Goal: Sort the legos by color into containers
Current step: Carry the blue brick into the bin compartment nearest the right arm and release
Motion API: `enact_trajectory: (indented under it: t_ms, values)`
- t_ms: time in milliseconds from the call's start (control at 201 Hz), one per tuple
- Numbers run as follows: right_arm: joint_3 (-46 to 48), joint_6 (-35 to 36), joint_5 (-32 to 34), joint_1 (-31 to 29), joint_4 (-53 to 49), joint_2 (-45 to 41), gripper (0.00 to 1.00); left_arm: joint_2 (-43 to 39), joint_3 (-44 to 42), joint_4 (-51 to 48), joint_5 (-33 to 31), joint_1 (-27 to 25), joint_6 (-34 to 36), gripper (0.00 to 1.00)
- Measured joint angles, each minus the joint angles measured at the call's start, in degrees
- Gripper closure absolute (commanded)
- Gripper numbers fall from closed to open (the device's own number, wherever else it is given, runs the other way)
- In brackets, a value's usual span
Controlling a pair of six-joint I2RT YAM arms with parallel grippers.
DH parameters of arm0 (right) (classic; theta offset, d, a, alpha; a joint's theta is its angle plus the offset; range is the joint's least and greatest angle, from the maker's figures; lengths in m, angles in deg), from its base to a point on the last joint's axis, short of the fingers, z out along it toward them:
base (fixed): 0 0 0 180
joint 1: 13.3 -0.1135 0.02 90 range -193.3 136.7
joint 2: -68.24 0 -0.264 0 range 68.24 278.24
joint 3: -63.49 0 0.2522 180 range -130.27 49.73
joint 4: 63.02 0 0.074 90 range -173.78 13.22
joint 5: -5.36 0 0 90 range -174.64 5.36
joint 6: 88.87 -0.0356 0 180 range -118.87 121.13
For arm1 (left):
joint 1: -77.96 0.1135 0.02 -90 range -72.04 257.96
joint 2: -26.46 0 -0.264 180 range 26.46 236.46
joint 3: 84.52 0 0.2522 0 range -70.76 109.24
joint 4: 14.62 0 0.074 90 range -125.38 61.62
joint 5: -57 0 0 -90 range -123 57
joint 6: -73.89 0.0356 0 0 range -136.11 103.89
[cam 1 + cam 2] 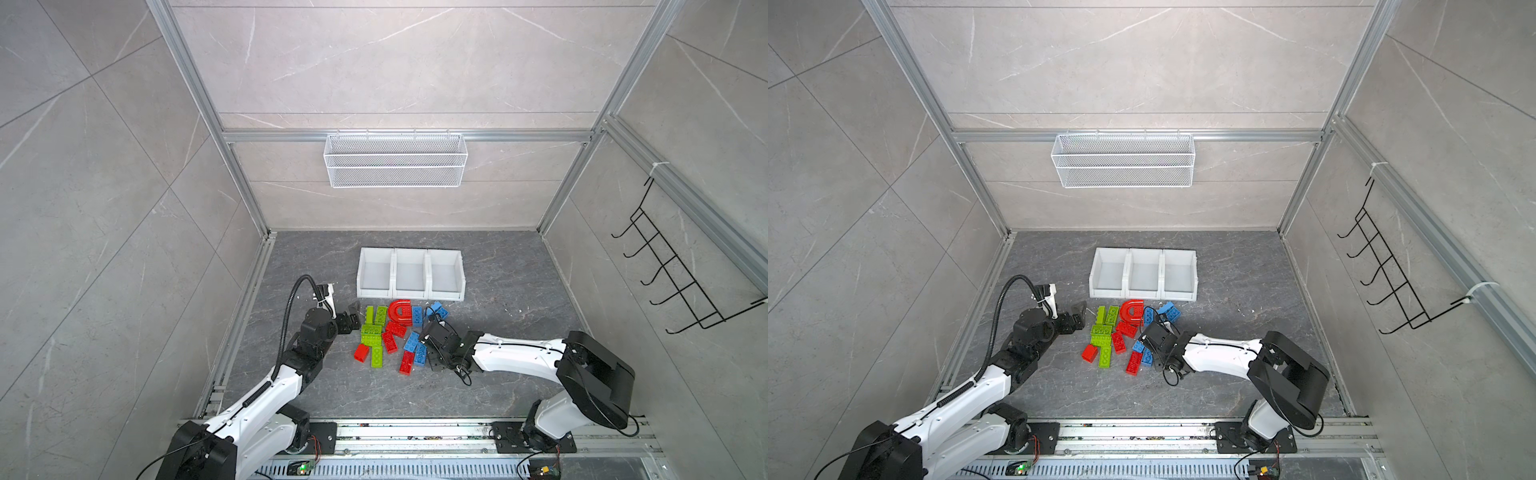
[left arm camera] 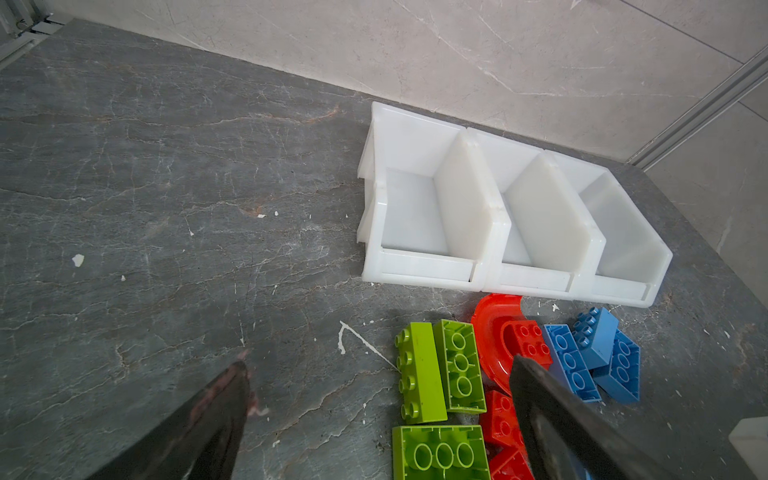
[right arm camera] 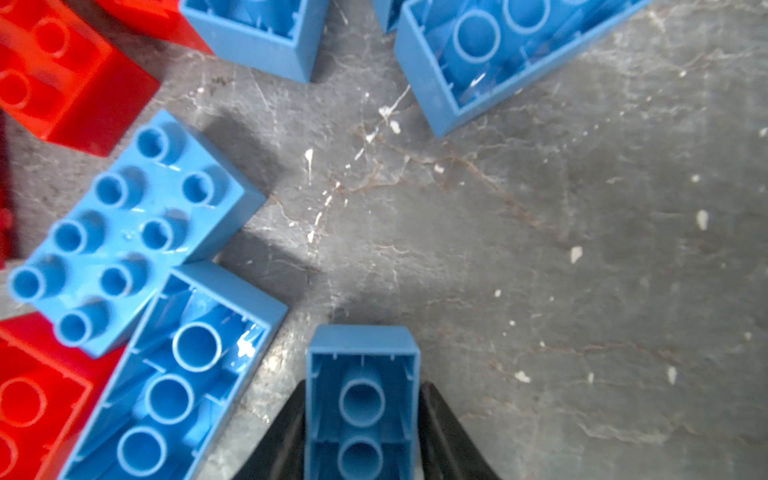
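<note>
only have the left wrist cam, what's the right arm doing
Observer: The right gripper has its jaws against both sides of a blue brick.
Operator: far bin is half hidden for me, anything in the bins
Observer: No, in a top view all three containers hold nothing.
Operator: any bricks behind my jaws
Observer: Yes, a red brick and a long green brick lie nearer the robot than your frame reaches.
</note>
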Motion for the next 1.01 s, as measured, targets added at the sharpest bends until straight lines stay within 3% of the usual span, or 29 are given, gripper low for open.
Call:
enact_trajectory:
  t_ms: [289,607,1006]
  values:
    - [-0.7,2.3,1.6,2.1,0.8,-4.7,0.69,-0.5,0.0,0.0,0.2,0.0,0.0,0.01]
    - [-8.9,11.4,-2.6,16.4,2.1,-7.2,0.70,-0.7,-0.2,0.3,0.8,0.0,0.0,0.00]
    - [-25.6,20.3,-10.7,28.3,8.8,12.3,0.69,-0.6,-2.7,3.1,3.3,0.0,0.2,0.01]
